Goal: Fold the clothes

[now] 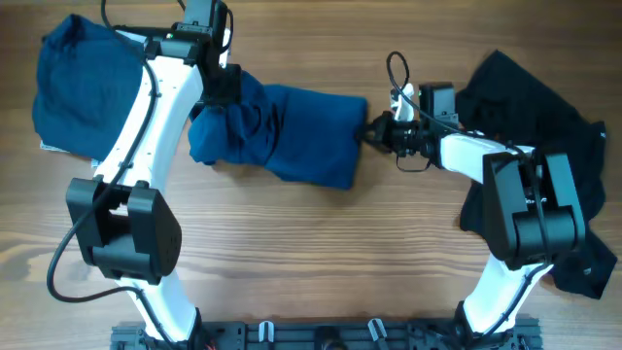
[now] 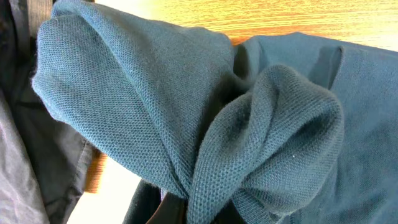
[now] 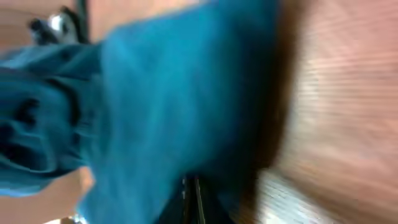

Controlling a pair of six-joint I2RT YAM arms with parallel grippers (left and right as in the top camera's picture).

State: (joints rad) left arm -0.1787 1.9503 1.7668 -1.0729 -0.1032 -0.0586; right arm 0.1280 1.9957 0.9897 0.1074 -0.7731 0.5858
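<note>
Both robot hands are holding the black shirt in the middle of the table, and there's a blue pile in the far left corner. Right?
Not quite. The shirt in the middle is blue, not black, as the overhead view shows. The left gripper and the right gripper are both shut on it, and the blue pile does sit in the far left corner.

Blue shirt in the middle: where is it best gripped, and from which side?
At its two short ends. The blue shirt lies stretched left to right; its right edge is flat, so pinch it low from the right, where the right gripper is shut on it. Its bunched left end suits a grip from above, where the left gripper holds it.
</note>
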